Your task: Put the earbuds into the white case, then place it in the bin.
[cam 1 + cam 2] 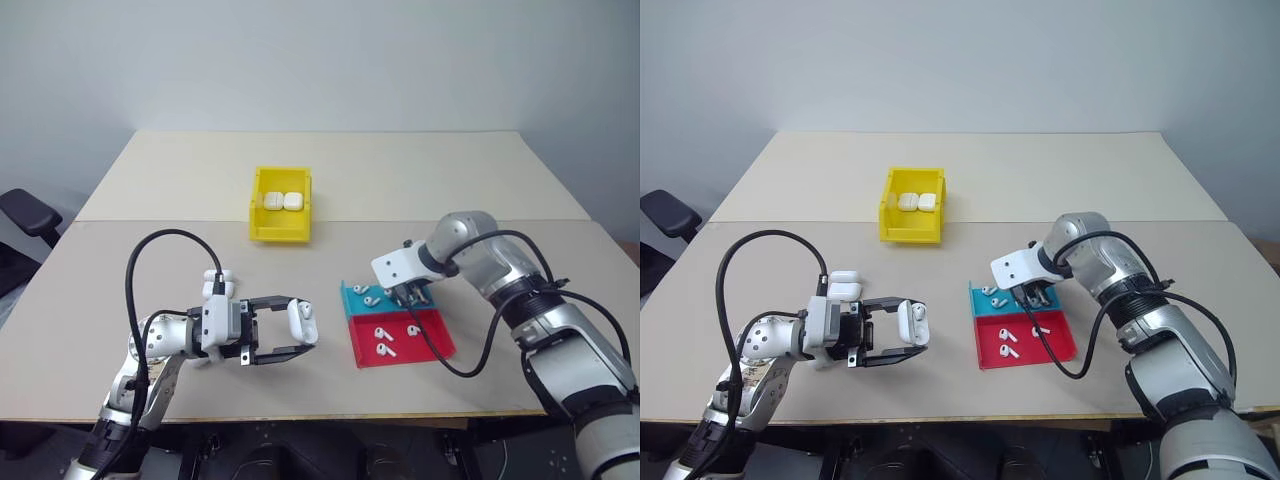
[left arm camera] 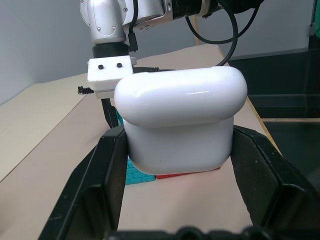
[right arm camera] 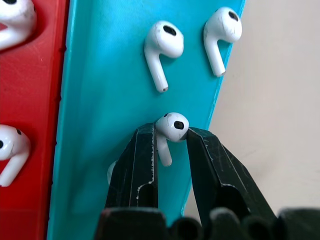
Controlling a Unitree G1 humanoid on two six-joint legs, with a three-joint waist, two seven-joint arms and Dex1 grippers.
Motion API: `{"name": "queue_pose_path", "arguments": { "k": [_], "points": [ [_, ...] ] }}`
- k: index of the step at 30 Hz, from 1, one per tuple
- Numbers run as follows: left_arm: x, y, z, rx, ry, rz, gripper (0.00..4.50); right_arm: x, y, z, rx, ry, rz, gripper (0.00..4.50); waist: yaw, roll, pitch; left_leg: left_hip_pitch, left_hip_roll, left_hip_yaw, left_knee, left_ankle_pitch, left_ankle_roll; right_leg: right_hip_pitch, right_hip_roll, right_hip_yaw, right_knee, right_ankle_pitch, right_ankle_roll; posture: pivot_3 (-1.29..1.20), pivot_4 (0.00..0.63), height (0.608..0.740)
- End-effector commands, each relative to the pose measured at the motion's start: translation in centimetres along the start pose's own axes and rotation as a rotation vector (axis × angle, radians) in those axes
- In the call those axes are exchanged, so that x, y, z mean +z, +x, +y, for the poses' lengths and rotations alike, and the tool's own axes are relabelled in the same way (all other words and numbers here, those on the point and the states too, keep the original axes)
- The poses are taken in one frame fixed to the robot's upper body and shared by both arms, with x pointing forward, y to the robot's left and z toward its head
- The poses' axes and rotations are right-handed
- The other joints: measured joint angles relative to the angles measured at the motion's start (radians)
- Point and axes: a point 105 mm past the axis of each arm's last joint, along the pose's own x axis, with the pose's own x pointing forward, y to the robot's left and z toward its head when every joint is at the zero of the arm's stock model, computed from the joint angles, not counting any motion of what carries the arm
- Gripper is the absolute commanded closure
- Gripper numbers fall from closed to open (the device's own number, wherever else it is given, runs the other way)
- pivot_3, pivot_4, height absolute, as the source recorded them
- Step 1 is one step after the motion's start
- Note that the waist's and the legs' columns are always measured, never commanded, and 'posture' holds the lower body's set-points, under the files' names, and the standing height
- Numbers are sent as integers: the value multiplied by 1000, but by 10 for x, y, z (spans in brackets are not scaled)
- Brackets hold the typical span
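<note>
White earbud (image 3: 172, 127) pinched in right pincer (image 3: 171, 150) over teal tray half (image 3: 110, 100) — open white case (image 2: 180, 122) clamped in left pincer (image 1: 283, 331) above tabletop (image 1: 400, 180).

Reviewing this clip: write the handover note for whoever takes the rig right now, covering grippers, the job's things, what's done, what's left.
Left gripper: shut on an open white case, held above the table.
Right gripper: fingers pinching one earbud over the teal half of the tray.
More earbuds lie on the tray's teal and red halves.
Done: two closed cases sit in the yellow bin.
At least three more cases wait on the table by the left arm.
Left: seat earbuds in the held case, close it, bin it.
</note>
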Motion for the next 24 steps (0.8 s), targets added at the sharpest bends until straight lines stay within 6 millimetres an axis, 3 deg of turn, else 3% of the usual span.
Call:
{"name": "queue_pose_path", "arguments": {
  "k": [1, 3, 6, 9, 12, 17, 24],
  "points": [
    [13, 4, 10, 22, 44, -51, 1707, 15, -44, -23, -204, 48, -114, 3548, 1, 0, 0, 0, 0, 0, 0, 0, 0, 0, 0, 0, 0, 0, 0, 0, 150, 740],
    [24, 10, 16, 43, 46, -109, 1707, 28, -80, -33, -352, 125, -251, 3548, 7, 1, 1, 0, 0, 0, 0, 0, 0, 0, 0, 0, 0, 0, 0, 0, 150, 740],
    [39, 17, 23, 42, 36, -189, 1707, 42, -129, -26, -508, 220, -457, 3548, 18, 1, 1, -1, 0, -1, 0, 0, 0, 0, 0, -1, -1, 0, 0, 0, 150, 740],
    [45, 20, 25, 21, 29, -224, 1707, 51, -153, -14, -575, 291, -577, 3548, 23, 1, 0, 0, 0, -2, 0, 0, 1, 2, 0, -1, -2, 0, 0, 0, 150, 740],
    [52, 32, 27, -22, 5, -283, 1707, 69, -183, 11, -615, 400, -885, 3548, 25, 1, 1, 0, 0, -3, 1, -1, 2, 2, 0, -1, -1, 0, 0, 0, 150, 740],
    [61, 49, 30, -67, -32, -333, 1707, 98, -196, 49, -570, 450, -1212, 3548, 24, 1, 0, 0, -1, -6, 1, -1, 2, 4, 0, -2, -1, 0, 0, 0, 150, 740],
    [67, 61, 29, -138, -37, -353, 1707, 121, -190, 65, -484, 475, -1318, 3548, 21, 1, 0, 1, -1, -9, 1, -1, 2, 4, 0, -1, -1, 0, 0, 0, 150, 740]
  ]
}}
